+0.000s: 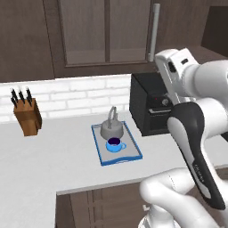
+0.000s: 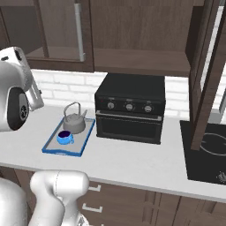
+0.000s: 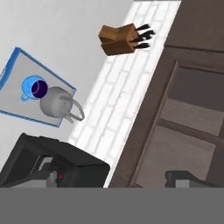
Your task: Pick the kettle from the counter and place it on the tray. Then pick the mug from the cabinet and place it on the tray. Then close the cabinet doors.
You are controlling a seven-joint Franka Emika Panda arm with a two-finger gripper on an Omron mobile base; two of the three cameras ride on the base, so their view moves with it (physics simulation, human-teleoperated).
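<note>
Your squat metal kettle point(image 1: 111, 128) and glossy round mug point(image 1: 114, 144) sit on the blue-rimmed tray point(image 1: 100, 153) (pincer state: cannot tell).

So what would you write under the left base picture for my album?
Kettle and blue mug sit together on the tray, beside the black oven.

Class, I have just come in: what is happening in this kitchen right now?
The kettle and the blue mug both sit on the tray on the counter, beside the black oven. The white arm is raised toward the cabinet doors, one of which stands open. The hand view looks along a door panel; nothing shows between the fingers.
</note>
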